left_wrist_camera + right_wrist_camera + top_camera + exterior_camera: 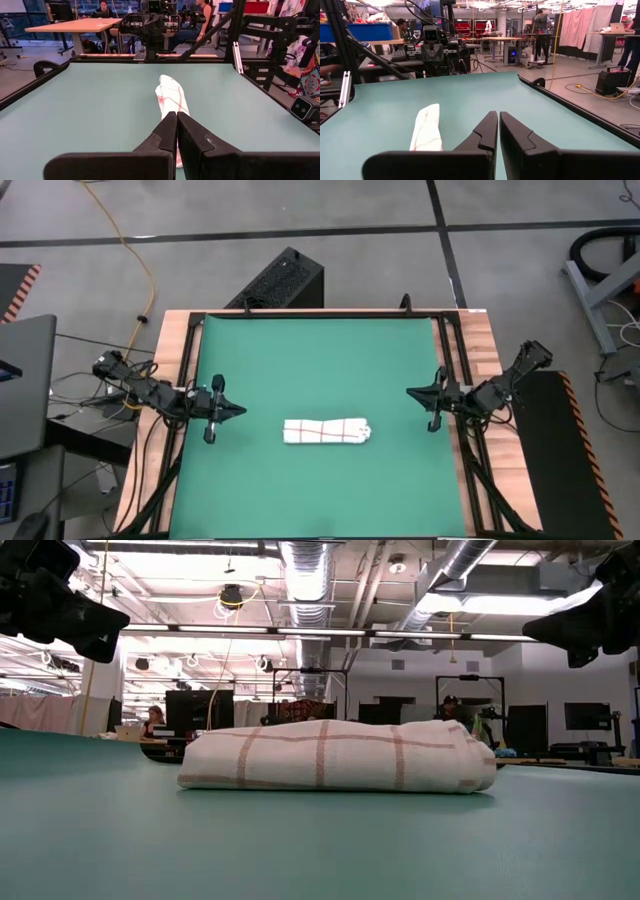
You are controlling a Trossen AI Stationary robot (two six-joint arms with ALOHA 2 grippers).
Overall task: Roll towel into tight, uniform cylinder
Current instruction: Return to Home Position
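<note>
The towel (327,431) lies as a short white cylinder with thin red check lines on the green mat (320,370), near its front middle; its long side rests on the mat. It shows too in the low view (335,757) and both wrist views (172,95) (426,128). My left gripper (240,409) hovers shut above the mat's left edge, pointing level at the roll. My right gripper (410,391) hovers slightly open above the mat's right edge, also level. Neither touches the towel.
A black frame (190,360) and wooden table border surround the mat. A black box (280,280) stands beyond the far edge. Cables trail at the left (110,385). People sit at desks in the room behind (103,7).
</note>
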